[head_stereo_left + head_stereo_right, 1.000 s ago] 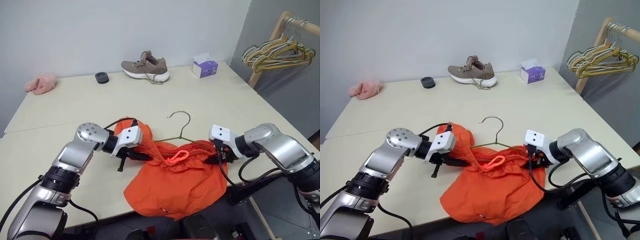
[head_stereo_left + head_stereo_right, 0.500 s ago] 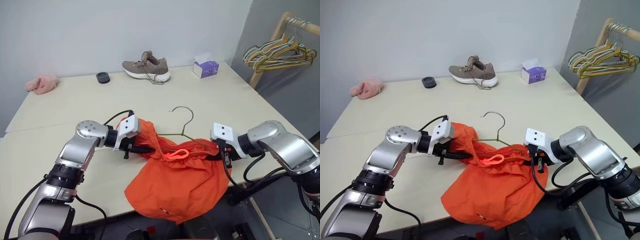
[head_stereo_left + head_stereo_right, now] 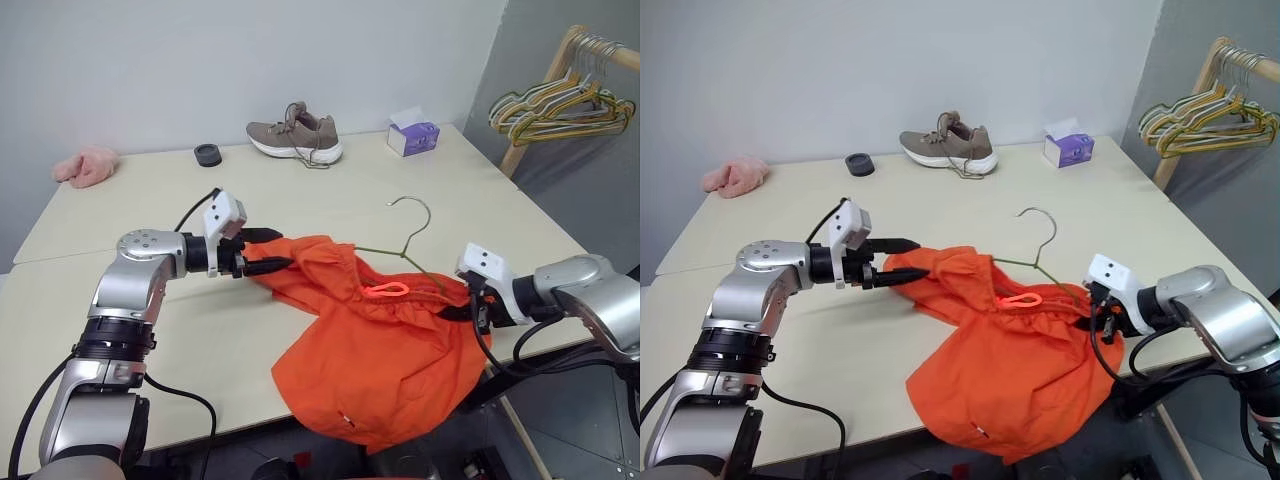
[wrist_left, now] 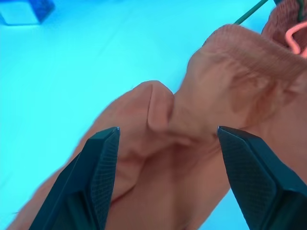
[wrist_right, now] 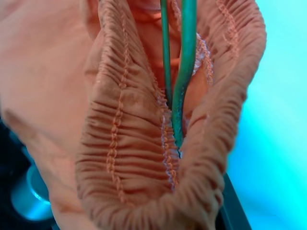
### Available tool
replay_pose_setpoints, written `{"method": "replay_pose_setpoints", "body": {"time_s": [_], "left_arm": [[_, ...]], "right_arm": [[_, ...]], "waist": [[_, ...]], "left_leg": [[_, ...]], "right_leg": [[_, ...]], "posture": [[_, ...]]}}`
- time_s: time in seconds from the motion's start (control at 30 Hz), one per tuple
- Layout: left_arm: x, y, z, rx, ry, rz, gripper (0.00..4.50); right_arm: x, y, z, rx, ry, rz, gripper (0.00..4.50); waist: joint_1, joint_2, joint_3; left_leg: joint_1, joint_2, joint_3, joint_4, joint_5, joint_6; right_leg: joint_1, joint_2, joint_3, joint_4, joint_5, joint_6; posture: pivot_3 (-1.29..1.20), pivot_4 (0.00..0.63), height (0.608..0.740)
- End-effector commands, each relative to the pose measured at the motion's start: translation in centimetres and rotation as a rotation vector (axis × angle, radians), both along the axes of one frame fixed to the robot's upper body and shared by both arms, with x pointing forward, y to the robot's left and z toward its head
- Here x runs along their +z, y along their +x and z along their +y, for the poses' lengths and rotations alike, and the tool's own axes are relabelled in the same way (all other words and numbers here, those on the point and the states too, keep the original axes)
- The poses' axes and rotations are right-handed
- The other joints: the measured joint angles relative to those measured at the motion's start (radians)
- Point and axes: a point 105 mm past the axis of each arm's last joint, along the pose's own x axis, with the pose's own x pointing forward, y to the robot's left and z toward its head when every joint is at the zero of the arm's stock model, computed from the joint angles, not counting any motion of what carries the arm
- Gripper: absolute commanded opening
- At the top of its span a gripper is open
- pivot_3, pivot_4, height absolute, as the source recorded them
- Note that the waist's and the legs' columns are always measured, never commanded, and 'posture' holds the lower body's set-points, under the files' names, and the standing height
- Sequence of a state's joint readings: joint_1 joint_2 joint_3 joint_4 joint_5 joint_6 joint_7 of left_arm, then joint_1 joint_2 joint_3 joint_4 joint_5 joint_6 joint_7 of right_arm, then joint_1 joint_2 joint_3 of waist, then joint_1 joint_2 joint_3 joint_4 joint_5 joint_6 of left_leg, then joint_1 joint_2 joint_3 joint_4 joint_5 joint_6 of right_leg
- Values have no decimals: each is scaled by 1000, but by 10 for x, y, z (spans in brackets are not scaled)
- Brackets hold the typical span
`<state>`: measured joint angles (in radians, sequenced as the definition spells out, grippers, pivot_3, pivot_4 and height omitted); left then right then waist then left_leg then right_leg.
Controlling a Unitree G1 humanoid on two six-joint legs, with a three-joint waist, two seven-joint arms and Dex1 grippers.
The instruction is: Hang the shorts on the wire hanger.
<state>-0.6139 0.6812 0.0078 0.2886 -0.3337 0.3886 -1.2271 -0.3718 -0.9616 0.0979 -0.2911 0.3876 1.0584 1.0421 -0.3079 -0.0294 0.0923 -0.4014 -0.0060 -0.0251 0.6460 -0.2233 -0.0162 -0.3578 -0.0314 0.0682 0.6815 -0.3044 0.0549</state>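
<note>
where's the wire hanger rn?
Head views: the wire hanger is held up over the table, right of centre, hook toward the shoe, lower part inside the shorts waistband by the right gripper.

**A bare test room set up for laundry handling**

A wide cream table (image 3: 330, 210) stands against a plain grey wall. A wooden rack (image 3: 548, 75) holding bunched yellow, green and grey hangers (image 3: 545, 108), a brown sneaker (image 3: 294, 134) and a purple tissue box (image 3: 412, 135) suggest staged props.

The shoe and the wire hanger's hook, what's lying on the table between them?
Nothing: in the left eye view, bare table separates the shoe from the wire hanger.
</note>
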Motion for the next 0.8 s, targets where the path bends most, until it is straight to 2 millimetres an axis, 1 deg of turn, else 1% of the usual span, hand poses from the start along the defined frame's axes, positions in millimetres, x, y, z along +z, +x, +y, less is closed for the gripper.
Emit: {"method": "replay_pose_setpoints", "body": {"time_s": [0.03,0.1,0.17,0.27,0.3,0.4,0.43,0.47,0.53,0.6,0.67,0.73,0.8], "left_arm": [[17,-10,-19,-89,-61,-18,3413],[17,-18,-32,-151,-74,-2,3413],[20,-26,-51,-225,-97,4,3413],[26,-35,-79,-327,-125,1,3413],[29,-38,-87,-353,-135,-6,3413],[36,-43,-108,-420,-165,-25,3413],[39,-44,-113,-436,-174,-33,3413],[41,-44,-118,-444,-184,-43,3580],[44,-47,-125,-469,-187,-66,3981],[51,-49,-133,-488,-219,-102,4482],[58,-48,-141,-482,-259,-151,4482],[62,-47,-147,-472,-284,-187,4482],[62,-48,-150,-473,-292,-207,4482]], "right_arm": [[19,3,-18,-147,63,-60,0],[19,-1,-24,-206,88,-58,0],[17,-8,-34,-289,105,-54,0],[14,-20,-58,-451,103,-55,0],[15,-23,-67,-508,104,-58,0],[19,-31,-93,-672,111,-81,0],[21,-34,-100,-719,114,-87,0],[22,-37,-107,-759,113,-90,0],[22,-42,-118,-820,102,-95,0],[22,-48,-132,-890,72,-113,0],[24,-51,-146,-967,48,-145,0],[29,-50,-159,-1042,38,-182,0],[31,-50,-165,-1085,41,-200,0]], "waist": [[0,0,0],[0,0,0],[0,0,0],[1,1,-1],[1,1,-1],[-9,1,-1],[-16,1,-1],[-22,1,-1],[-30,1,-1],[-45,2,-1],[-57,2,-1],[-65,2,-1],[-78,2,-1]], "left_leg": [[0,0,0,0,0,0],[0,0,0,0,0,0],[0,0,0,0,0,0],[0,0,0,0,0,0],[0,-1,1,0,0,0],[0,-1,2,1,0,0],[1,-1,2,1,0,0],[1,0,3,1,0,0],[1,0,2,0,0,0],[1,1,2,-1,0,0],[1,1,2,-1,0,0],[1,1,3,-1,0,0],[1,1,4,-1,0,0]], "right_leg": [[0,0,0,0,0,0],[0,0,0,0,0,0],[0,0,0,0,0,0],[1,1,0,0,-1,2],[1,3,1,0,-2,4],[2,5,3,-1,-2,5],[2,6,3,-1,-2,5],[2,6,3,-1,-3,5],[2,7,3,-1,-3,5],[2,8,3,-1,-3,6],[2,8,3,-1,-3,6],[2,8,4,-2,-3,6],[2,8,4,-2,-3,6]], "posture": [[-342,25,740],[-356,26,740],[-374,30,740],[-404,37,740],[-410,39,740],[-441,47,740],[-441,47,740],[-448,50,740],[-458,54,740],[-466,58,740],[-467,60,740],[-467,61,740],[-467,62,740]]}}
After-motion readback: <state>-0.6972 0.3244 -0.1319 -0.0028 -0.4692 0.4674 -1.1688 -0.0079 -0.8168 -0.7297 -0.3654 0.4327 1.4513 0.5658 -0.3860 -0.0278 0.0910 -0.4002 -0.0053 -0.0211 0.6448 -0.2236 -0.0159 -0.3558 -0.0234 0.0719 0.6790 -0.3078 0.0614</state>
